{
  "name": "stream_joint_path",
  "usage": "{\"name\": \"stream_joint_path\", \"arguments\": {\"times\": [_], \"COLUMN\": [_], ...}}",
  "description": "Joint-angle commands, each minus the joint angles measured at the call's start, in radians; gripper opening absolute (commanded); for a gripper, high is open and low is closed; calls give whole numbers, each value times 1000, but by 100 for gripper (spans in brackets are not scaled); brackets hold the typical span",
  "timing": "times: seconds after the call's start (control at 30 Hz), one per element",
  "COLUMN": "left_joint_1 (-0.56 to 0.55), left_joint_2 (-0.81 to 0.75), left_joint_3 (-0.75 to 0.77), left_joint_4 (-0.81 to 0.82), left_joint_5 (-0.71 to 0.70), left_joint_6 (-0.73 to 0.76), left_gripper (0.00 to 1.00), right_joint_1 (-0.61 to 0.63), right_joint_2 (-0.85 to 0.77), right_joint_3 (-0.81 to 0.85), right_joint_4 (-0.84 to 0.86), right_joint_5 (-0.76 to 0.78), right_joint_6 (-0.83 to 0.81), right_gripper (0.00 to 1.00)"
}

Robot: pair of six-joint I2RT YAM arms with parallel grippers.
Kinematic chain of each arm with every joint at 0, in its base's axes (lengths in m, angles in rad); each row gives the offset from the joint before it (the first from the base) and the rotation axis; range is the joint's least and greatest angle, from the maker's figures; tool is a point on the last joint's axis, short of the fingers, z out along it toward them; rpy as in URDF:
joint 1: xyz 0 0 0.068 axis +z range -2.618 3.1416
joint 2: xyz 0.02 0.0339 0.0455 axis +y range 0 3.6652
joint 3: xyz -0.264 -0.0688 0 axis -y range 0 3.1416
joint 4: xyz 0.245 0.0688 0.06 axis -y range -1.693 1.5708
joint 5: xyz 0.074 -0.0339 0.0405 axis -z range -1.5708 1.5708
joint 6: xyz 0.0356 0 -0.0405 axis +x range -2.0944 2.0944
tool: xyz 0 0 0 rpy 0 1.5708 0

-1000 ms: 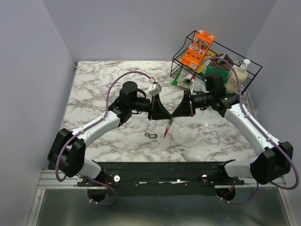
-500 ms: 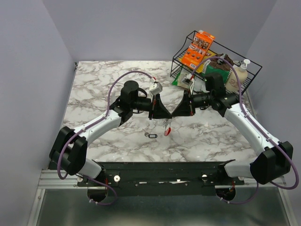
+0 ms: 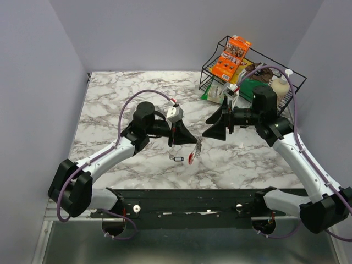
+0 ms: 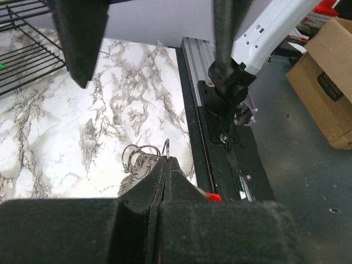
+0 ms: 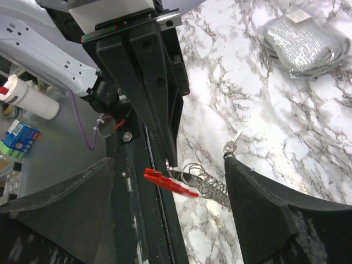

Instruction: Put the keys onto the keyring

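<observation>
Left fingers pinching one keyring, right fingers spread wide, one key on the table

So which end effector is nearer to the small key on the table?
Left. The left end effector is just up and right of the key; the right end effector sits farther right.

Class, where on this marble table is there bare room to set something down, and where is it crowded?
Free: the far-left table, between left wall and left arm; the near-right strip beside the right arm. Crowded: centre, where left end effector, right end effector, keyring and key cluster; far-right corner: wire rack.
</observation>
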Motion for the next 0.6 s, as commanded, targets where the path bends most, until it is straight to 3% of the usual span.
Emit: {"name": "stream_joint_path", "arguments": {"times": [0.0,0.23,0.37,0.57], "left_joint_1": [0,2,3,10], "left_joint_2": [-55,-109,-121,-95], "left_joint_3": [-36,-19,2,10], "left_joint_4": [108,-12,-176,-256], "left_joint_5": [102,110,11,-146], "left_joint_6": [50,163,268,297], "left_gripper": [0,0,0,0], "right_joint_1": [6,6,6,8], "right_joint_2": [-11,-8,5,6], "right_joint_3": [-16,-11,-29,-69], "right_joint_4": [43,43,43,46], "right_joint_5": [-15,-43,-48,1], "right_joint_6": [19,19,19,19], "right_gripper": [90,90,91,91]}}
